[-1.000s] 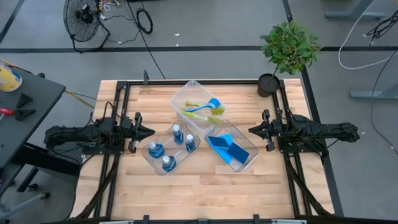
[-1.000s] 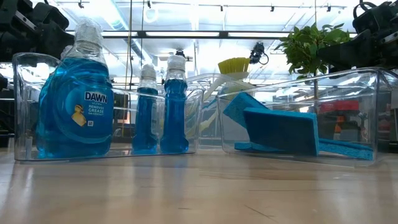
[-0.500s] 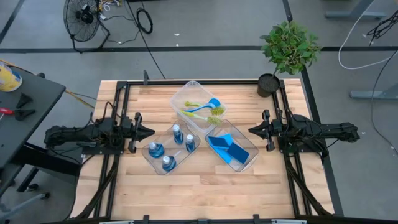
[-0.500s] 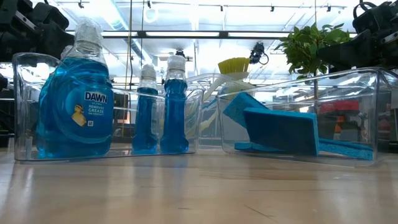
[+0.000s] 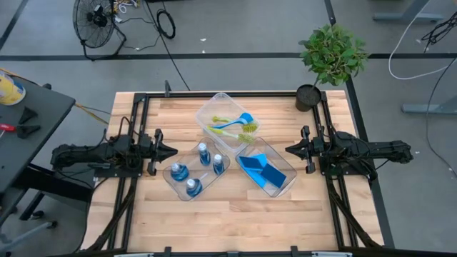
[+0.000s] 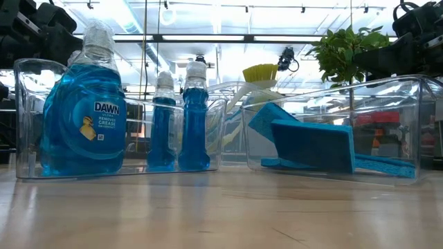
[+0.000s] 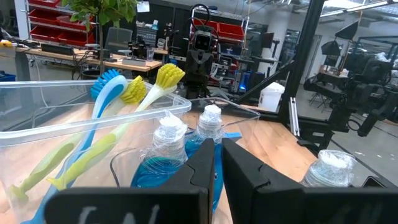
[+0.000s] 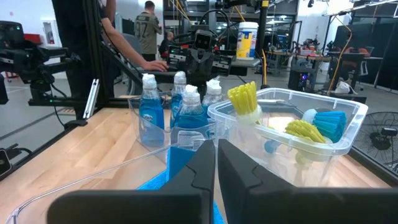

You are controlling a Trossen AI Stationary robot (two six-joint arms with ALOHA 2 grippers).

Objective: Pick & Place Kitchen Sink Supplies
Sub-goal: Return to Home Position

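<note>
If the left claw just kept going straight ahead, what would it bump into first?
Probably the wall of the clear bin holding the blue bottles, directly ahead of the left gripper; its wrist view shows those bottles straight in front, though depth is unclear.

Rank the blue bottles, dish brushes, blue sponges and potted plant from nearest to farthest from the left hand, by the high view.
From the left hand:
1. blue bottles, beside it
2. dish brushes, middle, farther back
3. blue sponges, right of centre
4. potted plant, far right corner
</note>
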